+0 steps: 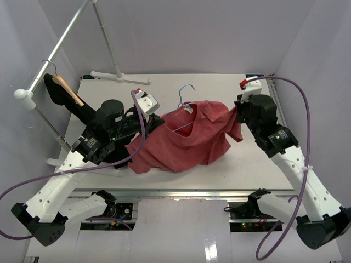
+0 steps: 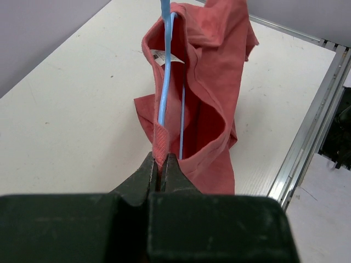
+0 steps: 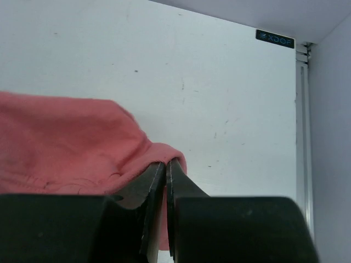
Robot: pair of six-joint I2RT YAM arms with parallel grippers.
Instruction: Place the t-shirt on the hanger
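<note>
The salmon-red t-shirt (image 1: 189, 139) is held up, bunched, over the middle of the table. The light-blue wire hanger (image 1: 185, 94) sticks out of its neck opening, hook upward. My left gripper (image 1: 159, 119) is at the shirt's left side. In the left wrist view it (image 2: 160, 160) is shut on the ribbed collar, and the hanger's wire (image 2: 164, 82) runs down into that fold. I cannot tell whether the wire is pinched too. My right gripper (image 1: 237, 110) is at the shirt's right edge. In the right wrist view it (image 3: 166, 163) is shut on a fold of the t-shirt (image 3: 66, 142).
A white clothes rack (image 1: 55, 49) stands at the back left, its foot (image 1: 118, 76) on the table. A black garment on a tan wooden hanger (image 1: 66, 90) hangs there. A metal rail (image 1: 277, 101) runs along the table's right edge.
</note>
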